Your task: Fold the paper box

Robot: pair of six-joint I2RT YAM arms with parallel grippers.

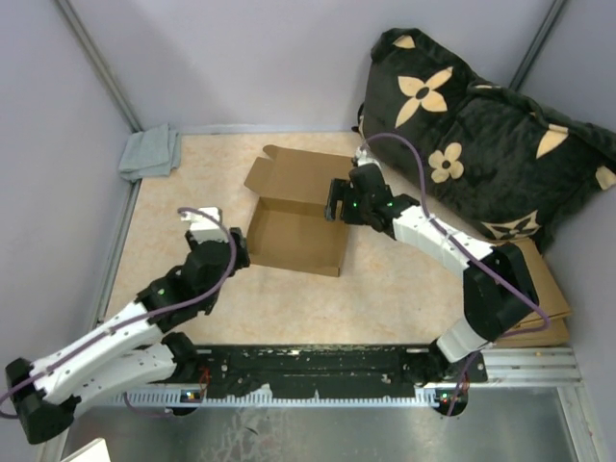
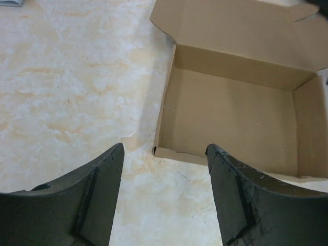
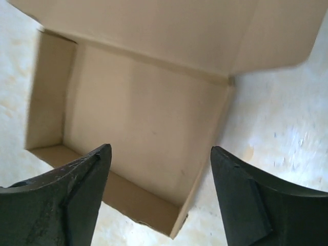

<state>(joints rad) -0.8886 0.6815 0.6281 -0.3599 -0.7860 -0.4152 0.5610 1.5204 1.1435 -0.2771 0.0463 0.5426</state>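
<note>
We see the paper box [image 1: 298, 236] standing open and empty on the table [image 1: 192, 197], left gripper [image 2: 164, 149] spread wide just off its near-left corner, right gripper [image 3: 160, 148] spread wide above its right wall.

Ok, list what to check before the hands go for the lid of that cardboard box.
1. Left hand open and holding nothing: ok.
2. Right hand open and holding nothing: ok.
3. Paper box has walls standing on all four sides: ok.
4. Nothing lying inside the box: ok.
5. Lid open on the far side, away from the arms: ok.
6. Lid tabs creased and ready to tuck in: cannot tell.
</note>
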